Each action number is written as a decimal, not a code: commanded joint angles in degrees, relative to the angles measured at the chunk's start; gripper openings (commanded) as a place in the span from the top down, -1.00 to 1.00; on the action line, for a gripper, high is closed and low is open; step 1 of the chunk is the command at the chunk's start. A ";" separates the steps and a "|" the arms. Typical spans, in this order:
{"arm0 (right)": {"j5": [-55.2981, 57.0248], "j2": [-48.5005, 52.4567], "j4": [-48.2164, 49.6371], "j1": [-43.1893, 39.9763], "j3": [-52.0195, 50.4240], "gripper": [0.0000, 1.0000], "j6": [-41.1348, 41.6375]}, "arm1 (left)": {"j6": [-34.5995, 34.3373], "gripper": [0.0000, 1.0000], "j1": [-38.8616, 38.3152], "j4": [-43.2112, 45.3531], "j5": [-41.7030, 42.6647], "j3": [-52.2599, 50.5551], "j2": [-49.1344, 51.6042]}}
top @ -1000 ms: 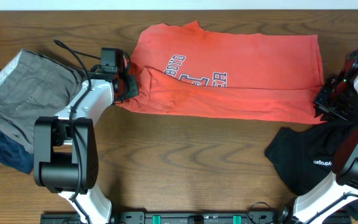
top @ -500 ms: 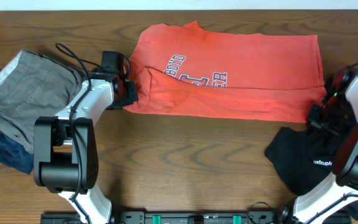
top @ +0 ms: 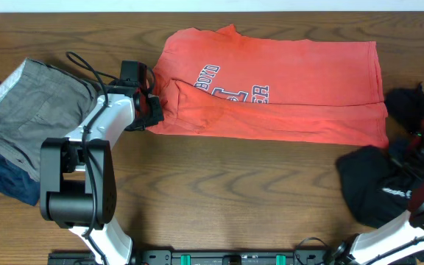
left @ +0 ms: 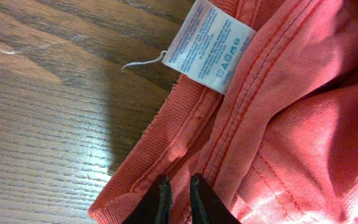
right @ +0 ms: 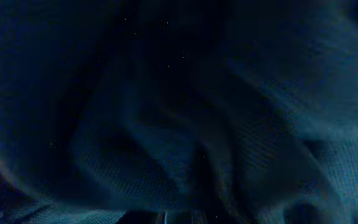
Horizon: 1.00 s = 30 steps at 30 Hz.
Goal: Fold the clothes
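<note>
Shirt [top: 285,81], red, at mid-table: folded once lengthwise, with left hem under left gripper [left: 179,199], needing further folds; cannot tell right gripper's state down at unfolded black garment [top: 377,191], with grey pile [top: 28,110] at left seemingly done.

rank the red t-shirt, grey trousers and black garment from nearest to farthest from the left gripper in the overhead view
Measured from the left gripper:
1. red t-shirt: right under the gripper, at its left edge.
2. grey trousers: just beyond the gripper's arm, at the left of the view.
3. black garment: far right of the view, past the whole shirt.
</note>
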 commanded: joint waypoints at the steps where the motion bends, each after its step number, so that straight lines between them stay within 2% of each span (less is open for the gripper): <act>1: 4.02 0.57 -0.87 -3.17 4.31 0.69 1.77 | -0.31 0.71 0.04 -0.63 -1.07 1.07 0.98; 4: -3.32 0.33 -4.26 -3.74 10.10 0.67 -0.83 | -0.31 0.71 0.04 -0.87 -1.09 1.07 0.98; 8: -23.41 -0.33 -6.99 -2.10 16.94 0.59 -14.97 | -0.31 0.70 0.04 -0.87 -1.07 1.07 0.98; 10: -29.07 -0.42 -7.02 -0.11 19.69 0.53 -21.03 | -0.31 0.70 0.04 -0.90 -1.07 1.07 0.98; 18: -22.71 0.74 3.37 6.54 18.58 0.74 -22.08 | -0.31 0.69 0.04 -1.14 -1.07 1.07 0.98; 21: -16.39 1.97 6.86 7.21 18.21 0.83 -16.92 | -0.31 0.68 0.04 -1.33 -1.07 1.07 0.98; 30: -15.23 8.35 12.37 6.45 18.21 0.86 -15.76 | -0.31 0.66 0.04 -1.33 -1.07 1.07 0.98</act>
